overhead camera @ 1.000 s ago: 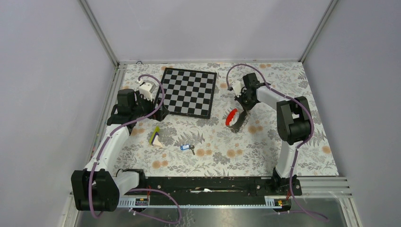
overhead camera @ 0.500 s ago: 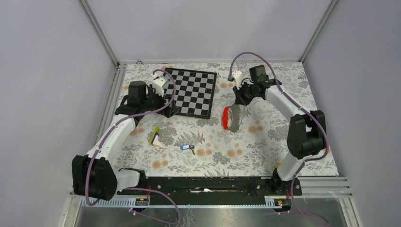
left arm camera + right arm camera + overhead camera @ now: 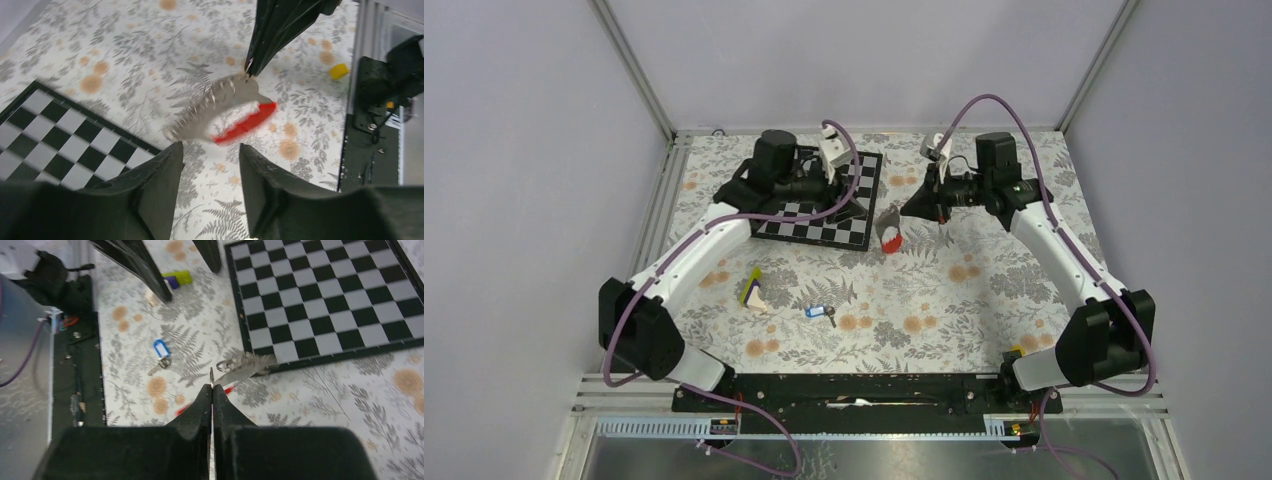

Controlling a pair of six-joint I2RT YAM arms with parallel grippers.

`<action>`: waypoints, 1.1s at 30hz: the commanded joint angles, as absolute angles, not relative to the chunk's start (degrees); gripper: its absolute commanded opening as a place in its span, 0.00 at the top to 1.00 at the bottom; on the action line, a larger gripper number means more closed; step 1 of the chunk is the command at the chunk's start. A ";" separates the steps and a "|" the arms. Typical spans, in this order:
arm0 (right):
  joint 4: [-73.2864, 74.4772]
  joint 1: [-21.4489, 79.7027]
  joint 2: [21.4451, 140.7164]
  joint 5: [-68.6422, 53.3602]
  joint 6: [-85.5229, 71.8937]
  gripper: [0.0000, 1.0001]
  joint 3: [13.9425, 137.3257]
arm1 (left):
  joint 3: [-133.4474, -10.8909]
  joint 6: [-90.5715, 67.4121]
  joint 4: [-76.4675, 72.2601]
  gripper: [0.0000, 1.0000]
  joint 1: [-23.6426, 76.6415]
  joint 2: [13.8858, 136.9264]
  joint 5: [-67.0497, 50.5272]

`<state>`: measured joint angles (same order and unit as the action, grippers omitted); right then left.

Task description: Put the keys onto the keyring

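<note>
Overhead, the right gripper [image 3: 916,205] sits just off the near right corner of the chessboard [image 3: 819,195], with the keyring [image 3: 889,232] hanging from its tip. The left gripper [image 3: 854,205] reaches over that same corner, near the keyring but apart from it. The right wrist camera shows what the top view cannot: the right fingers are pressed fully together, pinching the grey part of the keyring, with bits of red showing beside them. From the left wrist, the left fingers [image 3: 160,175] stand apart with a clear gap and nothing between them; the keyring is just ahead, its grey half blurred and its red half below. The keys [image 3: 821,313] lie flat on the flowered table [image 3: 984,300], well apart from both grippers and nearer the front edge, with a yellow-and-purple wedge [image 3: 752,290] to their left. Open patterned cloth stretches between the keys and the keyring, and on toward the table's right edge
</note>
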<state>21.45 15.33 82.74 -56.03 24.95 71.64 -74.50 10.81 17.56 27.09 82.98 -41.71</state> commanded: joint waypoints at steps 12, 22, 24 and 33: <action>12.36 17.14 79.29 -70.15 17.63 0.98 65.68 | -79.30 13.30 16.48 0.54 34.07 87.44 -53.01; 9.34 17.23 79.12 -71.52 16.08 0.98 63.64 | -79.45 16.30 16.52 0.66 35.66 89.17 -53.14; 9.32 17.24 79.11 -71.69 16.08 0.98 63.47 | -79.52 16.60 16.52 0.66 35.93 89.43 -53.02; 8.56 17.23 78.89 -71.98 15.91 0.98 62.50 | -79.67 17.41 16.54 0.77 36.47 90.16 -52.93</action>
<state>11.07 16.78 80.93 -69.28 16.58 62.76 -77.36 15.68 17.61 36.07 90.17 -51.24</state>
